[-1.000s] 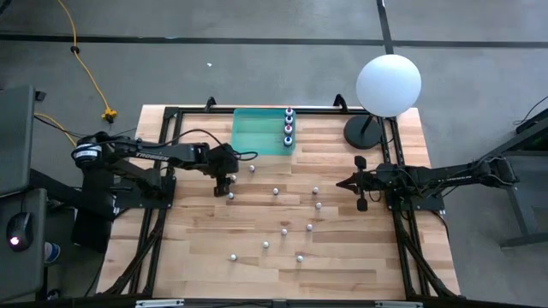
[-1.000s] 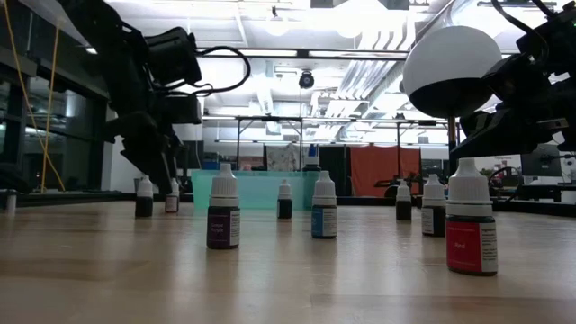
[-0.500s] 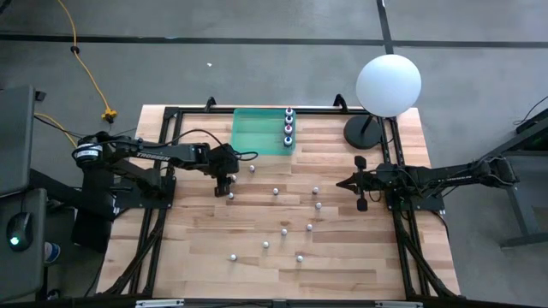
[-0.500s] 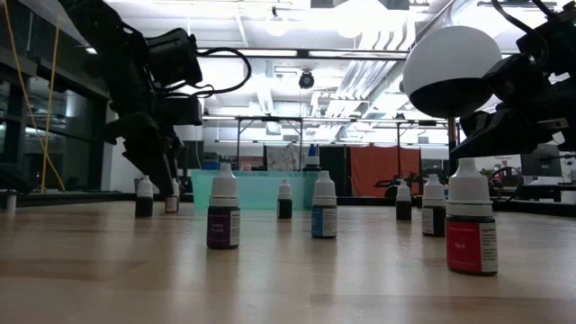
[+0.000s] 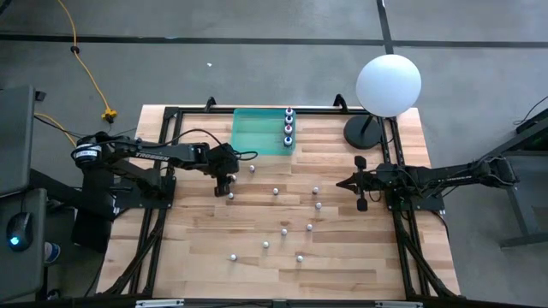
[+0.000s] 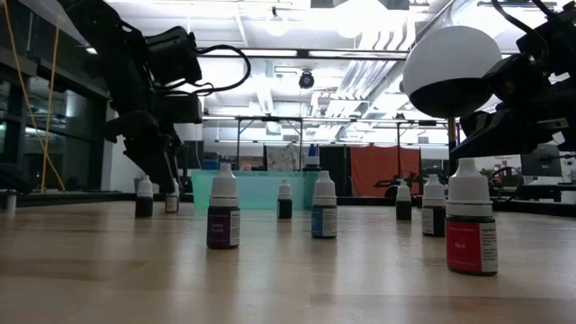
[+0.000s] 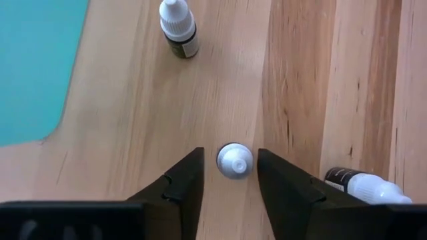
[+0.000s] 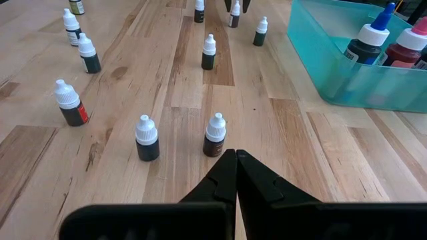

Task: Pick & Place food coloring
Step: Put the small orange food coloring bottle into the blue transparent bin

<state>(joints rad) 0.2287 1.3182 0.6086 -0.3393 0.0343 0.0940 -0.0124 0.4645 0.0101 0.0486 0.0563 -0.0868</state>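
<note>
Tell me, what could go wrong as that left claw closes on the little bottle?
The left gripper straddles an upright bottle, fingers not yet touching it. The gaps each side are slim, so an off-centre squeeze could tip it. Another bottle stands close beside one finger; that finger might nudge it and knock it over.

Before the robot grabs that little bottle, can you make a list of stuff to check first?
1. Bottle sits between the left gripper's fingers: ok.
2. Bottle stands upright, white cap up: ok.
3. Fingers touching the bottle: not ok, a gap shows on each side.
4. Neighbour bottle stands close to one finger and could get bumped: not ok.
5. Teal bin has bare floor beside its bottles: ok.
6. Right gripper shut, waiting far from the grab: ok.
</note>
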